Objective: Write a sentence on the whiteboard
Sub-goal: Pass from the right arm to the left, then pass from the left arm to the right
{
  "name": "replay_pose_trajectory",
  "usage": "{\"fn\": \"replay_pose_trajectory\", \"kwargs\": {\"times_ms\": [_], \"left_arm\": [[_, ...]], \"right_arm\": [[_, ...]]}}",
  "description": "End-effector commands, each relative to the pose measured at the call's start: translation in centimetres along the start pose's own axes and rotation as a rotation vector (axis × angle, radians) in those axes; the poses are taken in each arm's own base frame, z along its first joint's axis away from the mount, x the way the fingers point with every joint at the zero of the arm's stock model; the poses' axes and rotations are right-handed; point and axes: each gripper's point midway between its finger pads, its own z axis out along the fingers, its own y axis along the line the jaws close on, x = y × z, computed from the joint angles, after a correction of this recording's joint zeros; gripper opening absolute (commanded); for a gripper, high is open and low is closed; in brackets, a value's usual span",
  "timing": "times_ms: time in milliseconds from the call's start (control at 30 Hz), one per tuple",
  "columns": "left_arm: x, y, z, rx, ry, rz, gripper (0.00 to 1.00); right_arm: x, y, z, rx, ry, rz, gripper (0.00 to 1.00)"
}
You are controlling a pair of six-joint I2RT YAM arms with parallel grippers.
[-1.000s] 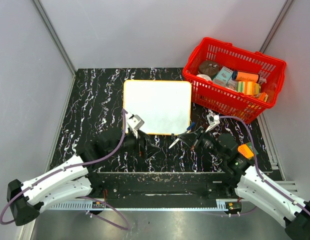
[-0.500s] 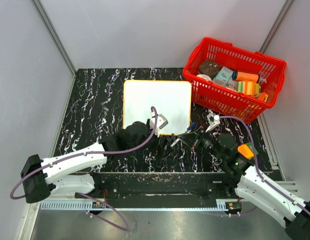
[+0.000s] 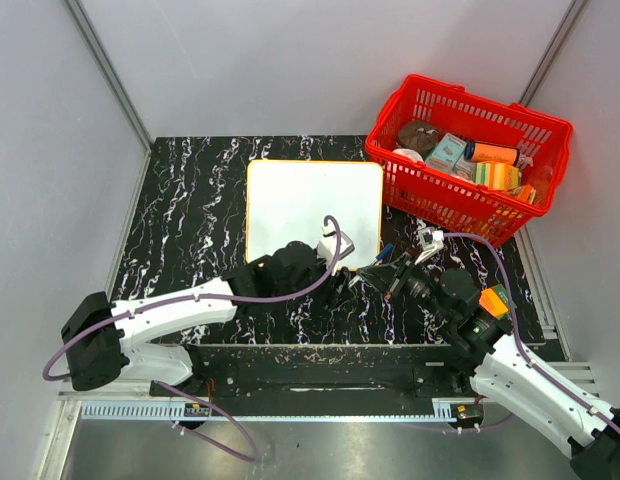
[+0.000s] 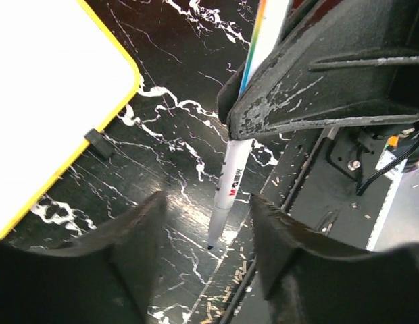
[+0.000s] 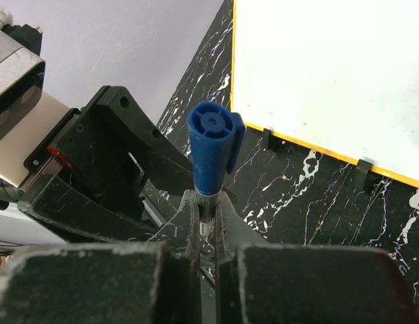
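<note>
Right claw (image 5: pixel 206 202) clamped tight on a marker (image 5: pixel 211 152); its blue cap pokes up past the fingers and its white barrel runs out the other side. Left claw (image 4: pixel 208 202) faces it with fingers apart, one on either side of the barrel's free end and clear of it in the left wrist view. Both meet well above the worktop (image 3: pixel 190 200), toward its front: a black slab with white marble veining.

Just behind the claws, mid-worktop, the whiteboard (image 3: pixel 310 205) lies flat. Plain white face, rounded corners, thin orange-yellow frame, small black clips (image 5: pixel 274 140) on its near edge. Red basket (image 3: pixel 450 205) sits at the far right, just beside the board's corner, full of boxes and tins. Grey panel walls (image 3: pixel 290 60) close the back and sides.

From above, the left wrist and its purple cable (image 3: pixel 290 290) cover that claw's fingers. Print on the marker barrel is only partly legible. Basket labels are too small to read.
</note>
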Motion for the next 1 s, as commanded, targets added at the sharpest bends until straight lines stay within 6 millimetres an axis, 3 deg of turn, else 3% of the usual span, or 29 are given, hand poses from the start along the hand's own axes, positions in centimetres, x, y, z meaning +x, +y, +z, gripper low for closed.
{"fn": "replay_pose_trajectory", "kwargs": {"times_ms": [0, 33, 133, 167, 300, 433, 533, 733, 867, 967], "left_arm": [[-3.7, -1.6, 0.2, 0.057, -0.106, 0.042, 0.46], [-3.6, -1.5, 0.2, 0.054, -0.102, 0.044, 0.32], [-3.4, -1.4, 0.3, 0.051, -0.098, 0.05, 0.12], [-3.4, -1.3, 0.2, 0.051, -0.098, 0.054, 0.01], [-3.4, -1.5, -0.1, 0.062, -0.1, 0.065, 0.0], [-3.8, -1.8, -0.5, 0.07, -0.105, 0.076, 0.0], [-3.9, -2.2, -0.7, 0.095, -0.105, 0.083, 0.0], [-4.0, -2.6, -1.0, 0.117, -0.106, 0.093, 0.0], [-3.8, -2.7, -1.1, 0.124, -0.102, 0.091, 0.0], [-3.9, -2.9, -1.1, 0.13, -0.106, 0.089, 0.0]], "right_arm": [[-1.5, 1.8, -0.1, -0.054, -0.04, 0.003, 0.0], [-1.6, 1.9, -0.1, -0.056, -0.044, 0.007, 0.0], [-1.7, 1.9, -0.3, -0.056, -0.057, 0.012, 0.0], [-1.7, 2.0, -0.3, -0.058, -0.058, 0.014, 0.0], [-1.7, 2.1, -0.3, -0.064, -0.056, 0.009, 0.03], [-0.6, 2.3, -0.2, -0.089, 0.002, -0.016, 0.42], [0.0, 2.3, 0.0, -0.099, 0.035, -0.013, 0.51], [0.0, 3.1, 0.0, -0.141, 0.039, -0.016, 0.49], [0.4, 3.2, 0.2, -0.155, 0.063, -0.01, 0.39], [0.8, 3.3, 0.4, -0.167, 0.08, -0.007, 0.37]]}}
